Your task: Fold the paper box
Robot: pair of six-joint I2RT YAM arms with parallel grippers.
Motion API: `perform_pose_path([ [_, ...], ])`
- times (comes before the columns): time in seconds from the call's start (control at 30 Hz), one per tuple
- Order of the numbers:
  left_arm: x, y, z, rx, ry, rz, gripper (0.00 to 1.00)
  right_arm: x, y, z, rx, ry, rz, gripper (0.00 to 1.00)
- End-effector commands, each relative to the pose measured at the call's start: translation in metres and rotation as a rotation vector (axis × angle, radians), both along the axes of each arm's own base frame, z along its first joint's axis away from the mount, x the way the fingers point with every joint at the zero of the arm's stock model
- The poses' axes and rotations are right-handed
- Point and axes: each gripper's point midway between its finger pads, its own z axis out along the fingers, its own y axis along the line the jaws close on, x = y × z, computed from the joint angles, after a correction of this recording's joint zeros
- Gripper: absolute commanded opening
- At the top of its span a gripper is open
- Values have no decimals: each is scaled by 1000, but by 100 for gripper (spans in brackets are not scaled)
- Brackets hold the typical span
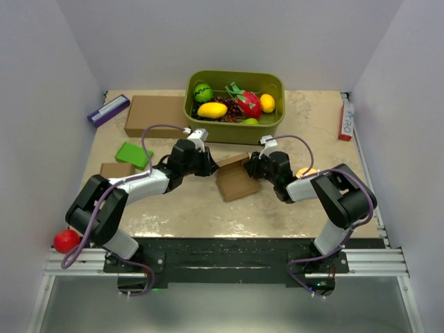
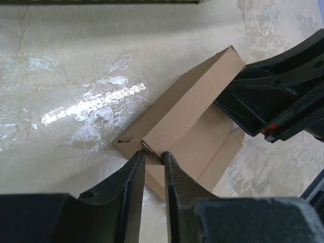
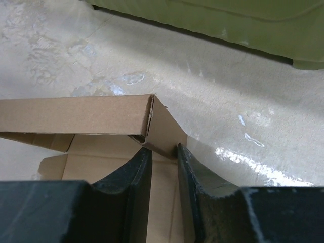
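Beige marbled tabletop (image 1: 208, 215), white walls on three sides, both arms bent in toward mid-table. We see the paper box (image 1: 236, 179) lying there, just on the near side of the green bin (image 1: 236, 128) of toy fruit but not touching it. The left gripper (image 2: 154, 158) is clenched on one end corner of the box's raised long wall, with the cardboard edge sandwiched between the pads. The right gripper (image 3: 163, 152) is still closing on the opposite end corner, where the wall meets a short folded end panel. The wall stands up between the two claws, and the base panel and a loose flap lie flat on the table on its near side. Legible writing: none on the paper box, which is plain brown. The red-and-white box (image 1: 345, 119) at the right table edge carries lettering we can't read at this size. The purple box (image 1: 108, 109) at far left has a white strip, also unreadable. The big brown carton (image 1: 156, 114), green block (image 1: 133, 154) and small brown carton (image 1: 116, 170) crowd the left side, well apart from the paper box. Bare surface runs from the paper box to the arm bases. A red ball (image 1: 66, 241) sits off the near-left table edge.
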Motion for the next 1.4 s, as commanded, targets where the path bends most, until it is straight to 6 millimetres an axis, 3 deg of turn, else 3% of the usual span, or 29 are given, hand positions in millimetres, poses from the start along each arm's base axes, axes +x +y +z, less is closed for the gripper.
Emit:
perform_pose_path([
  [0.0, 1, 1, -7, 37, 13, -23, 25, 10, 16, 21, 17, -74, 48, 26],
  [0.23, 1, 0, -7, 35, 14, -28, 25, 12, 11, 19, 13, -64, 3, 23],
  [0.43, 0, -1, -6, 28, 17, -31, 24, 12, 7, 22, -15, -72, -85, 11],
  [0.7, 1, -3, -5, 17, 18, -36, 24, 13, 3, 6, -87, -18, -193, 0],
  [0.97, 3, -4, 1, 6, -2, -33, 22, 8, -21, -13, -246, 53, -382, 0],
  [1.2, 2, -8, 5, -18, -17, -50, 22, 6, -31, -22, -292, 98, -490, 0],
  [1.3, 2, -10, 11, -26, -41, -69, 25, 4, -16, -21, -262, 95, -409, 0],
  [1.37, 3, -9, 19, -27, -69, -71, 39, 0, -6, -18, -242, 79, -328, 0],
])
